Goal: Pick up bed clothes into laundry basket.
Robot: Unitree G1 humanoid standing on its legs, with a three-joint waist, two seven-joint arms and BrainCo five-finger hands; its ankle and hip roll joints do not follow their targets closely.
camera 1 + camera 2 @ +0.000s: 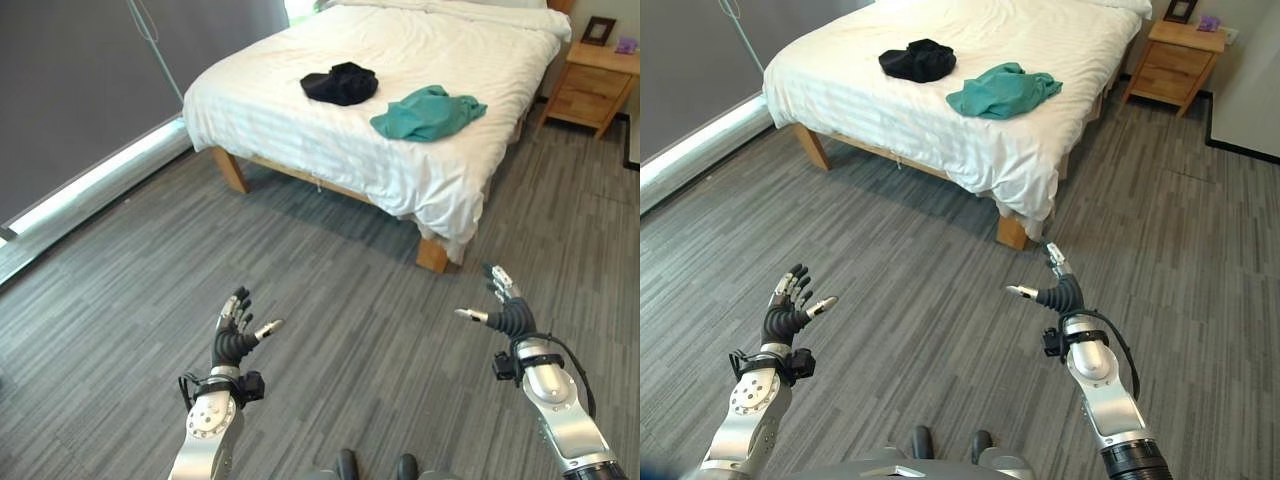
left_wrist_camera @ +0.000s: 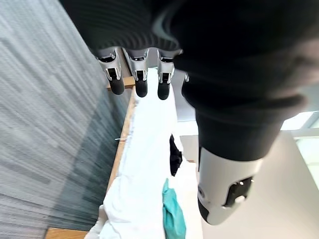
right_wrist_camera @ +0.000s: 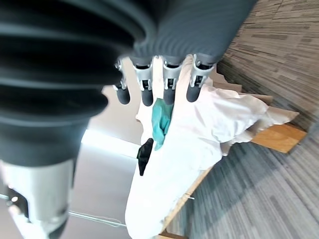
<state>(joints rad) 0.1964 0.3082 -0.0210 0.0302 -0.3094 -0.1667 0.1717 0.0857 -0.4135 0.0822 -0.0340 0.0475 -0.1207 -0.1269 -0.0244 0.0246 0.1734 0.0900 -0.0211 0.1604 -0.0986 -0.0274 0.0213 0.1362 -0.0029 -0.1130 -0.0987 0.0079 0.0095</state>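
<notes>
Both hands empty, fingers relaxed: left hand [image 1: 236, 335], right hand [image 1: 505, 310]. Crumpled teal garment [image 1: 428, 112] and black garment [image 1: 340, 83] on white-sheeted bed [image 1: 300, 130], well ahead; teal nearer right hand.

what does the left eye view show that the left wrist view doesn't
Left eye view alone: the right hand, open over the floor, the nightstand beside the bed, and the whole bed top. Left wrist view alone: a close look along the left hand, its fingers straight and holding nothing, aimed at the bed's side. Both share the bed, the black garment and the teal garment lying apart on it.
</notes>
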